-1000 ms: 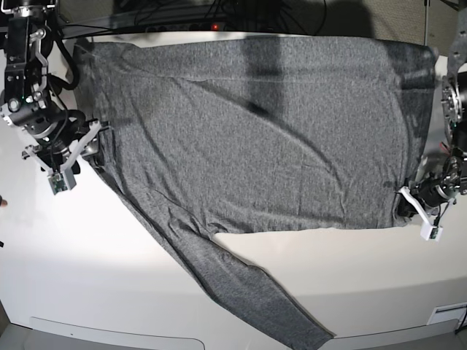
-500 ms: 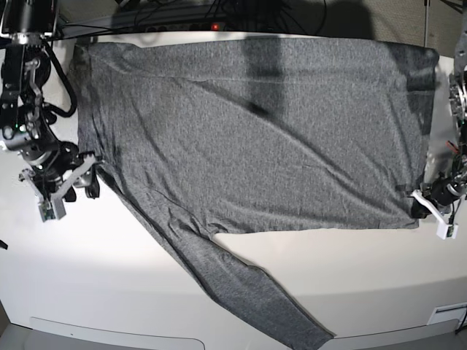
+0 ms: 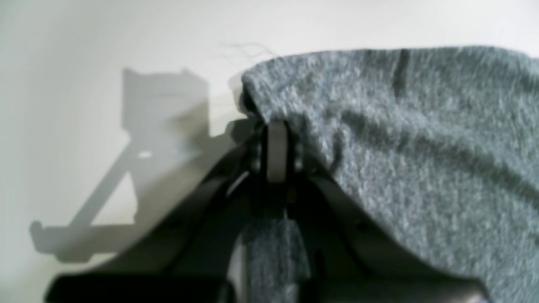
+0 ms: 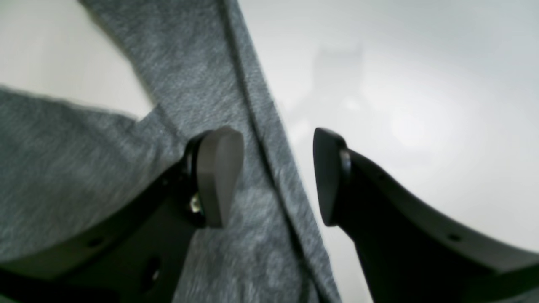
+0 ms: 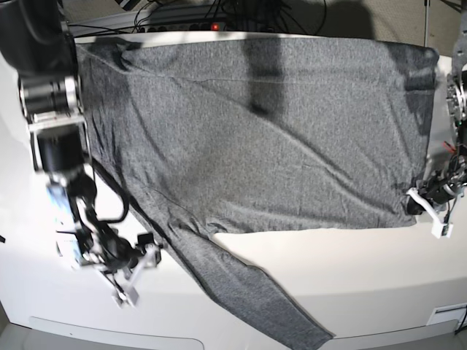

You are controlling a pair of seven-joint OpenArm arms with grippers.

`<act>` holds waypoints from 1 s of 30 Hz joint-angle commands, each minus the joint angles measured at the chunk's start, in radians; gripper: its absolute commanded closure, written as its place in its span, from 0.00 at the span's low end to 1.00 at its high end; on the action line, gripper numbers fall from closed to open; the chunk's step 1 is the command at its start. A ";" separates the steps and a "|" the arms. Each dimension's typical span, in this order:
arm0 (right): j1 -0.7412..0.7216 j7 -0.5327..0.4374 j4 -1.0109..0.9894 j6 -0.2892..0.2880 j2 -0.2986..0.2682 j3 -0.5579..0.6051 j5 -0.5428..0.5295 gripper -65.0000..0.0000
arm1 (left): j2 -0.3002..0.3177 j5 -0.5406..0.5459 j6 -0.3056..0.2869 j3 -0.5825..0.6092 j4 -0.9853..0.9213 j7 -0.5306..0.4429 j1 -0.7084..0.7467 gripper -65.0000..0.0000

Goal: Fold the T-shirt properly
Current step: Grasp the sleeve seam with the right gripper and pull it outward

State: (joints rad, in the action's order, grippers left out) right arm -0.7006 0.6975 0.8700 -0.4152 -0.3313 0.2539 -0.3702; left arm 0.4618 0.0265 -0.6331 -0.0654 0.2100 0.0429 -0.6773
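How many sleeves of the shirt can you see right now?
1. One sleeve runs diagonally from the shirt toward the table's near edge. The other may be hidden underneath.

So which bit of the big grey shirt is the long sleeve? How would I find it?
Start at the white table and the charcoal-grey T-shirt spread across it. From the shirt's body, follow the near edge toward the right gripper. There the long sleeve runs off slantwise, a narrow strip ending near the table's front edge, the only part sticking out.
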 commanded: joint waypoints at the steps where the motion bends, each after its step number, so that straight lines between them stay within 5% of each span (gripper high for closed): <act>1: -0.074 -0.021 -0.039 -0.011 0.013 0.011 0.020 0.53 | 0.015 0.008 -0.004 -0.002 0.012 -0.012 -0.022 1.00; 11: -0.256 -0.208 -0.486 -0.028 0.140 0.041 0.267 0.53 | 0.010 0.008 -0.004 -0.002 0.012 -0.040 0.032 1.00; 26: -0.243 -0.287 -0.618 0.000 0.135 0.041 0.371 0.53 | 0.009 0.008 -0.004 -0.002 0.012 -0.066 0.035 1.00; 30: -0.207 -0.288 -0.618 0.001 0.135 0.041 0.371 0.63 | 0.010 0.008 -0.004 -0.002 0.012 -0.067 0.035 1.00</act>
State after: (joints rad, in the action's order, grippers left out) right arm -0.8726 0.4103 0.2424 -0.4194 -0.1932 0.2955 -0.0063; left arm 0.4568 0.0460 -0.6361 -0.0662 0.2150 -0.0345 -0.6254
